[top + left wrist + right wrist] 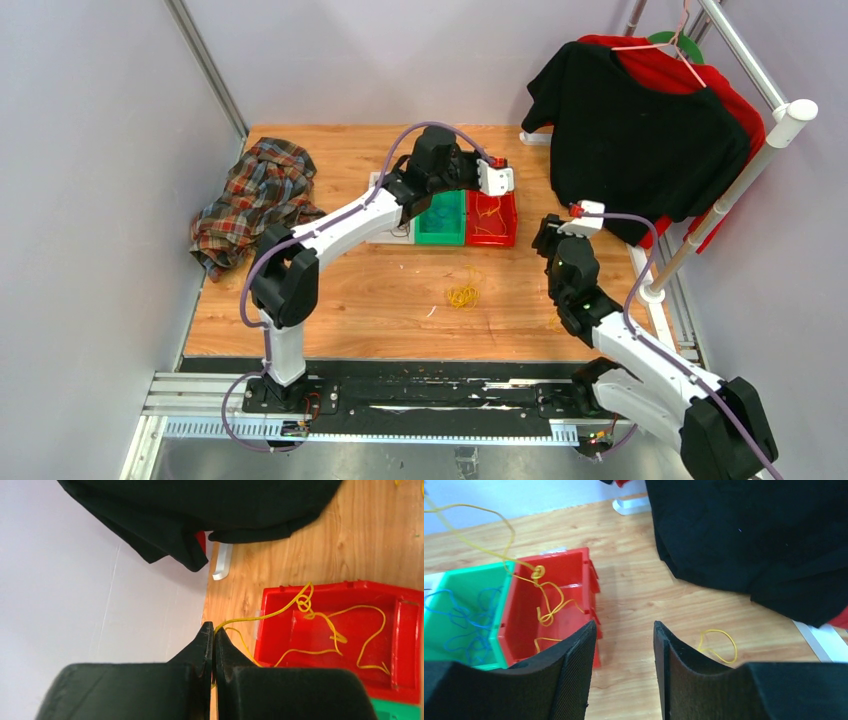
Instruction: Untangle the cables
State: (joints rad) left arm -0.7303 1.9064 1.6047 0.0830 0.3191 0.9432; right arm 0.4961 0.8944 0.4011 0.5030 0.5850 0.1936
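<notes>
Nearest, on the worktop (380, 300): small tangle of yellow cables (462, 295). Beyond, right hand (624, 625) spread open. Farther, left hand (214, 630) pinched shut on one yellow strand (260, 616), running lengthwise from the fingertips into the red bin (350, 586), knotted near its rim. Blue cables (461, 612) in green bin (491, 640) alongside.

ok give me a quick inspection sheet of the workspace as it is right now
surface: wooden table
job's things: yellow cables in red bin; blue cables in green bin; yellow tangle and yellow loop loose on the table
clutter: plaid shirt crumpled at far left
grippers: left pincer shut on a yellow strand running to a knot over the red bin; right pincer open, empty
cables: purple hoses along both arms
surroundings: black shirt hanging on a rack at right; pale walls
</notes>
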